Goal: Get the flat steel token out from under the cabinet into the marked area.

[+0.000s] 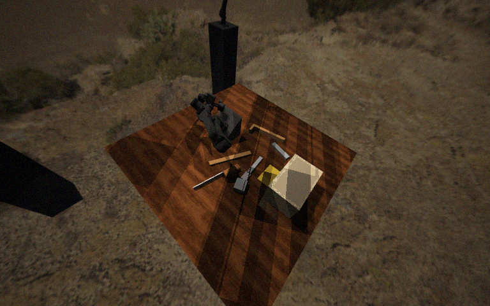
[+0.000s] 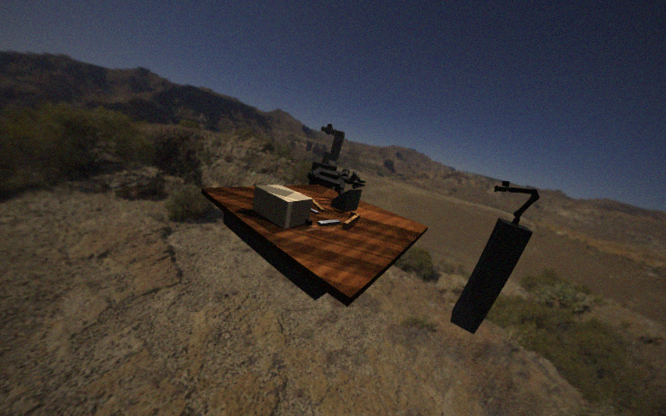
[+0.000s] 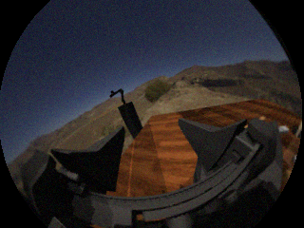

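Observation:
The pale box-shaped cabinet [image 1: 307, 170] [image 2: 270, 207] stands on the table. A yellow marked area [image 1: 271, 170] lies against its upper-left side in the top view, partly hidden by the cabinet. The steel token cannot be made out in any view, and no vent slots are visible. My gripper [image 2: 362, 182] [image 3: 152, 124] is open with nothing between its fingers. It is held above the table, well away from the cabinet; its fingers are hard to separate in the top view. A grey tool [image 1: 240, 185] with a wide head and narrow handle lies left of the marked area.
A wooden stick [image 1: 230, 158] and a thin silver bar [image 1: 207, 181] lie between arm and cabinet. A short grey bar [image 1: 280, 150] and a hooked wooden stick [image 1: 272, 134] lie above the cabinet in the top view.

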`<state>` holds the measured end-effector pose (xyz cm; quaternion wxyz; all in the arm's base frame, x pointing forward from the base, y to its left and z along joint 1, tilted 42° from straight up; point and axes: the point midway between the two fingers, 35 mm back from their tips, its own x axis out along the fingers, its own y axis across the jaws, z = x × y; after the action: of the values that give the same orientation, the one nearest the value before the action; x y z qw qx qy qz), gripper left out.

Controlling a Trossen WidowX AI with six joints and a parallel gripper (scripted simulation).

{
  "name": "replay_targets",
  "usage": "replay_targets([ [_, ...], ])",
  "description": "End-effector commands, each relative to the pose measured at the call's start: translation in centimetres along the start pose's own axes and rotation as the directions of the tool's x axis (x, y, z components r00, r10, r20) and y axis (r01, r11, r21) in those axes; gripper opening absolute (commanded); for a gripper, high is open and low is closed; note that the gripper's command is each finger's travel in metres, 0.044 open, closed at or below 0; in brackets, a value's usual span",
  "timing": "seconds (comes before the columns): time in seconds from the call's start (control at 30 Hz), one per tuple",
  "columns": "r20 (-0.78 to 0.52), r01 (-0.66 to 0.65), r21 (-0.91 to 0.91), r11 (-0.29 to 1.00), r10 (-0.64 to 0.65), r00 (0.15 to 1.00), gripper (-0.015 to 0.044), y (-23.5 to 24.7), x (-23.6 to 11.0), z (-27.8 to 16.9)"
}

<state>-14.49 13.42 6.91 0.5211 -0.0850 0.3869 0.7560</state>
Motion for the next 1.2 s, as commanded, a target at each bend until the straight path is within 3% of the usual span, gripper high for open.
replay_targets([
  [0.0, 0.000, 0.000, 0.000, 1.000, 0.000, 1.000, 0.0374, 0.0, 0.0, 0.0],
  [0.33, 0.006, 0.017, -0.003, 1.000, -0.017, 1.000, 0.0121, -0.2, 0.0, 0.3],
  [0.77, 0.075, 0.297, 0.017, 0.955, -0.297, 0.952, 0.0120, -4.0, 0.0, 5.6],
  [1.17, 0.106, 0.568, 0.104, 0.816, -0.577, 0.810, 0.0120, -9.1, -1.7, 10.5],
])
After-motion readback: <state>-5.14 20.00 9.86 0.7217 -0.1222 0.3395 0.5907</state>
